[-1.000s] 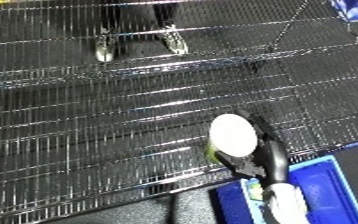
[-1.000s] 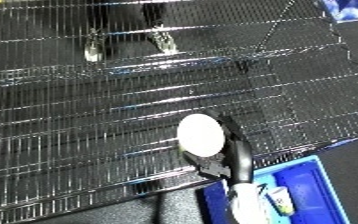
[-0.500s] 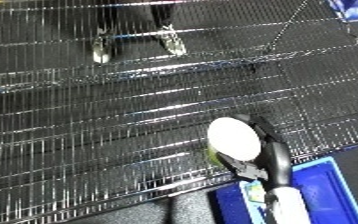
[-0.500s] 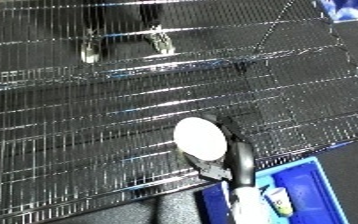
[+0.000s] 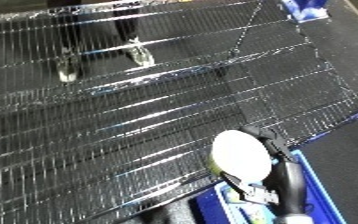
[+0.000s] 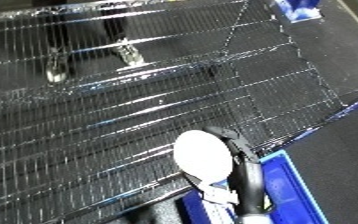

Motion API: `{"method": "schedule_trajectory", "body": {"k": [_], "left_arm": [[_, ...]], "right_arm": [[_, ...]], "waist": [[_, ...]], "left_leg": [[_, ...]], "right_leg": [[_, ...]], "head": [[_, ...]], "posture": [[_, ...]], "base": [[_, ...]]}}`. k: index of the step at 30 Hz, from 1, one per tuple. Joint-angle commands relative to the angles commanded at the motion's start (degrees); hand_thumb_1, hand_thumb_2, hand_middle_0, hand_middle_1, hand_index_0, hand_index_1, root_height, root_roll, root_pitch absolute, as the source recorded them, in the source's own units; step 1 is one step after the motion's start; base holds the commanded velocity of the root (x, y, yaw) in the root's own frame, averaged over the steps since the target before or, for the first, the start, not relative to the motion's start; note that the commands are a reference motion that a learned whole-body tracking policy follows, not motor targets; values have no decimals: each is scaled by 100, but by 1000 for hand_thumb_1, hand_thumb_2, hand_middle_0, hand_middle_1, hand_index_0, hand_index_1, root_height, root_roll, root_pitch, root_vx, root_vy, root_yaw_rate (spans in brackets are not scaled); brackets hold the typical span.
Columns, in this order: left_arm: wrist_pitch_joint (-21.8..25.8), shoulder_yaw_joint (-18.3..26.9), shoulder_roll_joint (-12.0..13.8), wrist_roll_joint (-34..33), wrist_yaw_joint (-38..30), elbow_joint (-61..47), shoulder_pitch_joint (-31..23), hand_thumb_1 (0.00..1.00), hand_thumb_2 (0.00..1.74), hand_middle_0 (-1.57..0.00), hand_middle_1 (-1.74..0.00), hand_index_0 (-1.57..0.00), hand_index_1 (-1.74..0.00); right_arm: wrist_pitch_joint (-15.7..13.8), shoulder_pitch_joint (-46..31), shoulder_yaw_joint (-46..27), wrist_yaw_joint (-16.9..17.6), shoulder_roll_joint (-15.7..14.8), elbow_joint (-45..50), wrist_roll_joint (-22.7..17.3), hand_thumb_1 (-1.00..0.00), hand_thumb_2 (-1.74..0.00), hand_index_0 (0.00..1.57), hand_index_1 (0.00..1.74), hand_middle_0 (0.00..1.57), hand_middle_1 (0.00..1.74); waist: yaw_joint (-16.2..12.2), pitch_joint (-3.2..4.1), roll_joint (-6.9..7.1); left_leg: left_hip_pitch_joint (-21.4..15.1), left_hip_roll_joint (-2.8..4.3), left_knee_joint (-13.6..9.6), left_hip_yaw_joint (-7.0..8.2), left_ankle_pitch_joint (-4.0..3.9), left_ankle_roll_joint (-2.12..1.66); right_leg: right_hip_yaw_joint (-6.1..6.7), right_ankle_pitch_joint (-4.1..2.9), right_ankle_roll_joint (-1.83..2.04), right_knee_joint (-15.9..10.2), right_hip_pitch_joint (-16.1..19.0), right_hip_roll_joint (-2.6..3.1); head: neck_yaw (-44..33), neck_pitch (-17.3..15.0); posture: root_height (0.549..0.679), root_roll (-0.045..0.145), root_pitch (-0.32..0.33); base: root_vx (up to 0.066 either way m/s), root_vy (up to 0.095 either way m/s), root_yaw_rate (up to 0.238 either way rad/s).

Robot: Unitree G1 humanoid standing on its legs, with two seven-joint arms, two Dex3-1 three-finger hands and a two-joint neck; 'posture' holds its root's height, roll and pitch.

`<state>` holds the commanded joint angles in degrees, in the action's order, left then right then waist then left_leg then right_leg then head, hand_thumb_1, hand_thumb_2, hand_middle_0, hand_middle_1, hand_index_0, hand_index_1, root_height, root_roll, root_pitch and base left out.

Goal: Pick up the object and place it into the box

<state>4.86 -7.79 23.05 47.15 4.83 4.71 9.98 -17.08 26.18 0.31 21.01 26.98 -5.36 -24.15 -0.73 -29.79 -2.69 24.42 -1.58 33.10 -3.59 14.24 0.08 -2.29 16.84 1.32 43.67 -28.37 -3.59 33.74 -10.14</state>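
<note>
One robot hand (image 6: pixel 238 167) is all I have in view, the right one, black and coming up from the lower edge on its white and silver forearm, and its fingers are curled round a pale, rounded object (image 6: pixel 202 156) that looks white with a faint yellowish tinge along its lower left side. I cannot tell from here what the object actually is. It sits lifted in the grasp, held over the near edge of the wire-mesh basket (image 5: pixel 140 125), with the dark fingers wrapping its right side and underside. Just below and to the right of it lies the blue bin (image 6: pixel 286 192), whose rim runs along the lower right part of both views; the object appears above the bin's far-left corner rather than inside it, though I cannot judge the gap between them. A wire basket fills most of the view, gleaming in slanted bands, and through its mesh I can see a pair of shoes (image 5: pixel 104 60) on the floor beneath, towards the upper left. Something small and blue (image 5: pixel 304 9) shows at the top right corner, past the basket's far edge. My left robot hand shows in neither eye view.
</note>
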Motion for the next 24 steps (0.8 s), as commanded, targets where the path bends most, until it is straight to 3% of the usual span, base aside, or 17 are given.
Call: {"method": "schedule_trajectory", "body": {"k": [6,12,18,24], "left_arm": [[63,63,-75,-33,77,24,-71,1000,1740,-1570,-1740,-1570,-1740],[209,28,-196,31,121,71,-83,1000,1740,-1570,-1740,-1570,-1740],[381,-36,-361,69,171,236,-59,1000,1740,-1570,-1740,-1570,-1740],[551,-125,-484,127,177,350,-54,1000,1740,-1570,-1740,-1570,-1740]], "right_arm": [[-137,-455,-349,81,-10,300,-28,-700,-1218,1099,1218,1099,1218],[-184,-860,-622,138,21,469,-205,-700,-1218,1099,1218,1099,1218],[-273,-1311,-851,34,43,338,-468,-700,-1218,1099,1218,1099,1218],[-308,-1655,-1061,64,123,104,-641,-700,-1218,1099,1218,1099,1218]], "waist": [[-225,0,-39],[-501,0,-165],[-797,24,-309],[-1029,62,-433]], "left_leg": [[-277,46,-145,135,-6,-49],[-578,91,-391,280,-68,-100],[-873,129,-640,424,-135,-151],[-1041,125,-719,561,-107,-184]], "right_leg": [[85,-54,20,-228,213,-21],[197,-86,35,-435,383,-39],[308,-85,54,-574,539,-39],[373,-115,68,-702,615,-74]], "head": [[232,147],[603,193],[958,86],[1237,-190]], "posture": [[648,60,84],[653,69,78],[655,75,69],[658,83,67]], "base": [[-49,50,-174],[-44,96,-206],[-12,107,-191],[-8,95,-145]]}}
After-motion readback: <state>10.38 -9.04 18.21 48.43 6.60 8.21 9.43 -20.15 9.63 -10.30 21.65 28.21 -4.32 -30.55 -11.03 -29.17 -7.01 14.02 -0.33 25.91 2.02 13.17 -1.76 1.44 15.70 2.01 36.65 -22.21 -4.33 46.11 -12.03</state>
